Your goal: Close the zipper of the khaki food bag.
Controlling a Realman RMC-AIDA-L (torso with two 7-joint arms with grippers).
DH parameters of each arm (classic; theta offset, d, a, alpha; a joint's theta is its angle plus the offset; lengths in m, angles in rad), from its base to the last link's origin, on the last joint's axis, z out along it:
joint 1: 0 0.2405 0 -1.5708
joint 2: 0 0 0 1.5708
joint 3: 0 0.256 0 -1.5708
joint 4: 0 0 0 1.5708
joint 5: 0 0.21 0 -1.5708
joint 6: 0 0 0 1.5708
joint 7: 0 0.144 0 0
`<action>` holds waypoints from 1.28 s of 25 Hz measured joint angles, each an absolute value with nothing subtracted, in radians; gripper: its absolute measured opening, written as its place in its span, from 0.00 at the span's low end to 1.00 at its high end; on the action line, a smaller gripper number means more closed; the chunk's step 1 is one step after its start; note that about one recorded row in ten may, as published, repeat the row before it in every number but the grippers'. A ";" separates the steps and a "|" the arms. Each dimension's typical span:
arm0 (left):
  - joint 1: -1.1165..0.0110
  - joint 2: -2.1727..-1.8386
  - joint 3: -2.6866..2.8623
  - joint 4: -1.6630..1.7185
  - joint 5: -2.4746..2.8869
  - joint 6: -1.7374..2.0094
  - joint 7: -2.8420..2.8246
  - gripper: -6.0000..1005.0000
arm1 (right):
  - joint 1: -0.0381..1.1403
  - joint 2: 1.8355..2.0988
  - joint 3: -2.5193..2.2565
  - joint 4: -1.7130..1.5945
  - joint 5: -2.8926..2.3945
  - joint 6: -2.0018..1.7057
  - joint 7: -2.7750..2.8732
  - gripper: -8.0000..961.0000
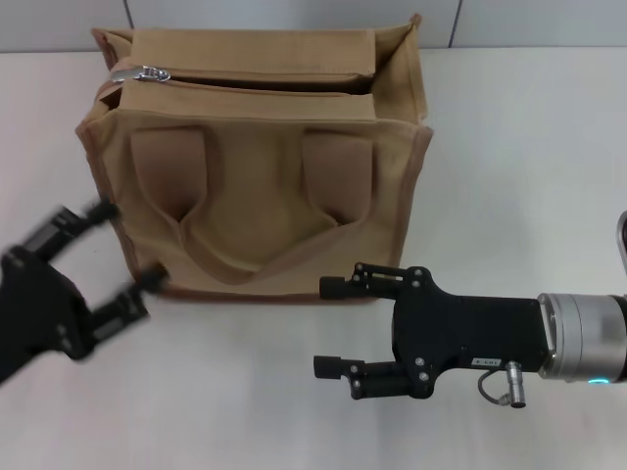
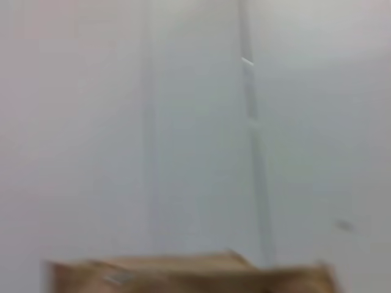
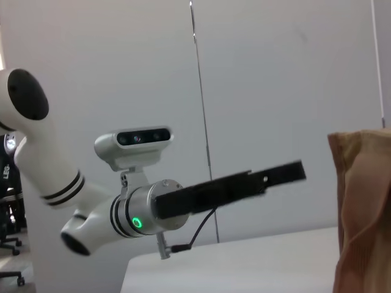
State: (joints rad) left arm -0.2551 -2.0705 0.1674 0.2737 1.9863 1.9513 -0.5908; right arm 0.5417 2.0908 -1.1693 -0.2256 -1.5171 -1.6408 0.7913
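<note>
The khaki food bag (image 1: 260,211) stands upright on the white table, one looped handle hanging down its near side. Its zipper (image 1: 265,83) runs along the top and gapes open, with the silver slider (image 1: 144,73) at the bag's left end. My left gripper (image 1: 125,245) is open at the bag's lower left corner, close to its side. My right gripper (image 1: 331,327) is open, fingers pointing left, just in front of the bag's lower right edge. The bag's top shows in the left wrist view (image 2: 183,274), its edge in the right wrist view (image 3: 363,207).
The white table (image 1: 529,176) extends right of the bag and in front of it. A pale panelled wall (image 1: 294,15) stands behind. The right wrist view shows my left arm and its gripper (image 3: 275,174) farther off.
</note>
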 joint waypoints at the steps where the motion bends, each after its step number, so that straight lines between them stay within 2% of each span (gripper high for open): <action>1: -0.253 -2.071 0.137 0.264 1.972 1.950 -0.586 0.81 | 0.541 2.091 -1.169 -0.223 -1.514 -1.642 0.789 0.81; 7: -0.274 -2.070 -0.100 0.180 1.878 1.817 -0.636 0.81 | 0.542 2.091 -1.170 -0.213 -1.512 -1.638 0.785 0.81; 17: -0.380 -2.071 -0.093 0.182 1.897 1.637 -0.670 0.79 | 0.540 2.092 -1.171 -0.195 -1.512 -1.638 0.781 0.81; 32: -0.444 -2.069 0.078 0.242 1.934 1.594 -0.721 0.76 | 0.517 2.092 -1.167 -0.154 -1.500 -1.628 0.745 0.81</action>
State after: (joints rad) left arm -0.4439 -2.0686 0.0778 0.2416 1.9335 1.5938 -0.7212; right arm 0.5175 2.0924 -1.1673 -0.1541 -1.5003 -1.6281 0.7455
